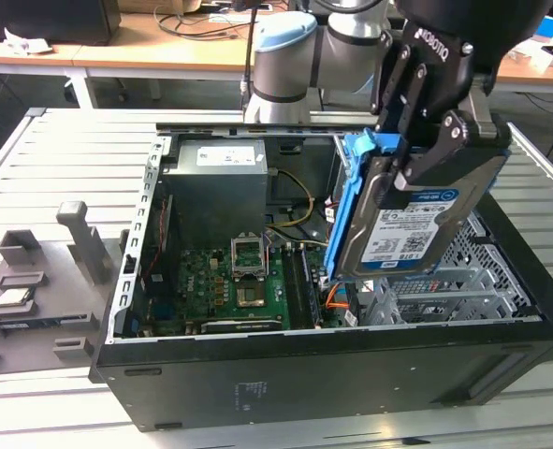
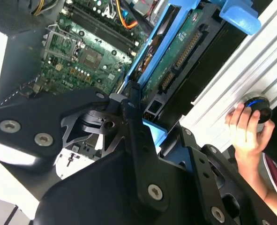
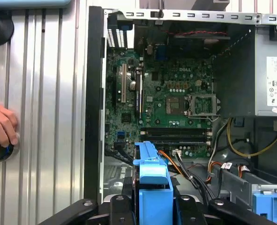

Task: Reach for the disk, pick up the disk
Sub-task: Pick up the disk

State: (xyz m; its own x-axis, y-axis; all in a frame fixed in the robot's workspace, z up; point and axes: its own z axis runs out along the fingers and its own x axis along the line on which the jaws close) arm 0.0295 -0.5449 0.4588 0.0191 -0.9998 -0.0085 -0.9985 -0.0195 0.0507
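In the exterior view the disk [image 1: 402, 224], a silver-grey drive with a blue-and-white label and blue side rails, hangs tilted on edge above the right half of the open computer case [image 1: 332, 374]. My gripper [image 1: 424, 154] is shut on its upper end, one black finger on each face. In the second wrist view the disk [image 2: 175, 56] shows its green circuit-board side between my gripper [image 2: 158, 133] fingers. In the first wrist view a blue rail of the disk [image 3: 153, 187] sits in my gripper [image 3: 153, 208].
Inside the case lie the motherboard [image 1: 229, 281], a power supply [image 1: 215, 187] and a perforated metal drive cage [image 1: 463, 281] under the disk. A grey fixture [image 1: 14, 299] rests on the slatted table at the exterior view's left. A person's hand [image 2: 246, 126] rests on a round knob beside the case.
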